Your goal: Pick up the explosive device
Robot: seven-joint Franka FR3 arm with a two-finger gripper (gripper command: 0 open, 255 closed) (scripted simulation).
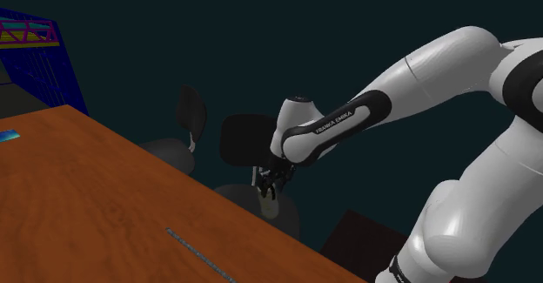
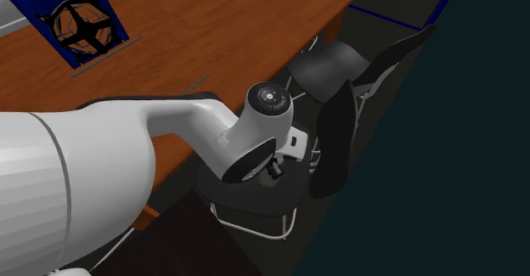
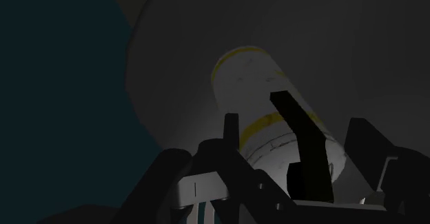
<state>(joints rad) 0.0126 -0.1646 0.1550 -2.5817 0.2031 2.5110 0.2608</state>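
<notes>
The explosive device [image 3: 258, 95] is a white cylinder with yellow bands. It lies between my black fingers [image 3: 303, 140], which clasp its near end. My gripper [image 3: 258, 123] is shut on it. In the shoulder view the gripper [image 1: 272, 184] points down beyond the table's edge, over a dark chair seat [image 1: 239, 196], and the pale device [image 1: 268, 205] shows just under the fingertips. Whether the device touches the seat I cannot tell. In the second exterior view the hand [image 2: 272, 168] hangs over the same chair seat [image 2: 255, 202].
A brown wooden table [image 1: 87, 194] runs alongside the chair. The chair's backrest [image 1: 245, 139] stands close behind the gripper, and a second chair [image 1: 191, 111] is further along. A blue frame [image 1: 39, 59] stands at the table's far end. The stand's dark top [image 1: 357, 238] is nearby.
</notes>
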